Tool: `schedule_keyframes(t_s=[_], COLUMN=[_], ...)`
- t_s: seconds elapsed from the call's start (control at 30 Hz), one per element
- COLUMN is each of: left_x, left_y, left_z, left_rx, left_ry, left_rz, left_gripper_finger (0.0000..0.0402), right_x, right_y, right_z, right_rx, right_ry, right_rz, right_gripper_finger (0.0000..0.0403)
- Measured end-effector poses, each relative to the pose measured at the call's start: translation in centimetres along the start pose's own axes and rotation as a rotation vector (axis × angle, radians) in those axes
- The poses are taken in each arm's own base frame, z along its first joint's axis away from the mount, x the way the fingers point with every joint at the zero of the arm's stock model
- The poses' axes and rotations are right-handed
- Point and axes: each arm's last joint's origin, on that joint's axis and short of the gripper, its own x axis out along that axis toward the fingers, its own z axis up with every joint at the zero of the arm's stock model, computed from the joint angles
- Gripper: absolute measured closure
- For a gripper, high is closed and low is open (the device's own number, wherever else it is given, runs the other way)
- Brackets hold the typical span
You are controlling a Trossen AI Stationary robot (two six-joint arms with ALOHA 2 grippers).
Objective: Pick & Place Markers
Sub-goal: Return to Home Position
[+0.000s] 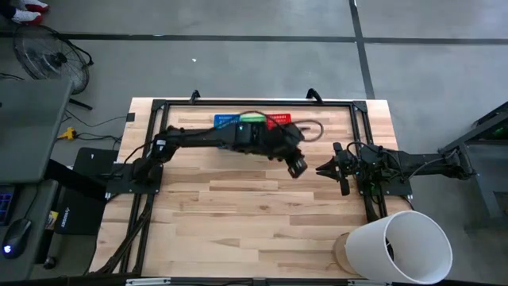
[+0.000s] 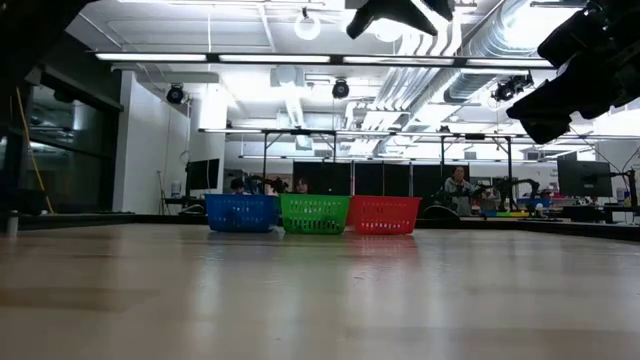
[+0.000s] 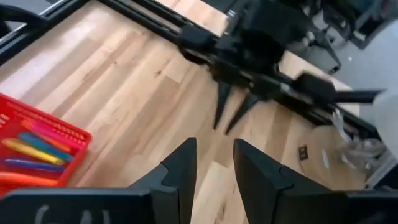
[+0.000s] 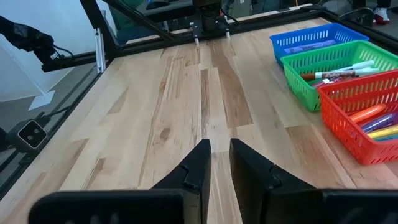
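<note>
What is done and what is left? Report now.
Done: markers lie in the red basket, green basket and blue basket; the table shows none loose. In hand: nothing, left tool and right tool both open, empty. Left: seemingly only parking the arms.

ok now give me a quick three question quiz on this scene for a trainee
1. True or false: the left gripper, out over the middle of the table, holds a marker.
2. Which basket stands in the middle of the row? A blue, B green, C red.
3. Fill in: the markers in view lie inside the three ___.

Key
1. False: it is open and empty, and so is the right gripper facing it.
2. B.
3. baskets.
</note>
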Motion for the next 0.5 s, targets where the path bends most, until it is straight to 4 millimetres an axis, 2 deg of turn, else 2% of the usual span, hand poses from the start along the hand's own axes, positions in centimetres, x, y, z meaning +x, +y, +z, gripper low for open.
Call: schedule_keyframes(t_s=[0.07,0.17,0.3,0.4,0.5], left_x=[0.0,0.1,0.7,-0.2,-1.3], left_y=[-0.8,-1.1,-0.2,0.5,1.2], left_z=[-0.6,-1.1,-1.5,-1.9,-2.6], left_rx=[0.026,0.042,0.068,0.084,0.082], left_ry=[0.006,0.023,0.043,0.046,-0.028], left_rz=[-0.012,-0.008,0.056,0.072,0.065], left_gripper_finger=[0.0298,0.0298,0.0298,0.0298,0.0298], right_x=[0.0,0.0,0.0,0.0,0.0], right_y=[0.0,0.0,0.0,0.0,0.0], right_z=[0.0,0.0,0.0,0.0,0.0], right_rx=[0.000,0.000,0.000,0.000,0.000], right_ry=[-0.002,-0.002,-0.003,-0.003,-0.001], right_rz=[0.001,0.000,0.000,0.000,0.000], right_gripper_finger=[0.0354,0.0353,0.0350,0.0351,0.0354])
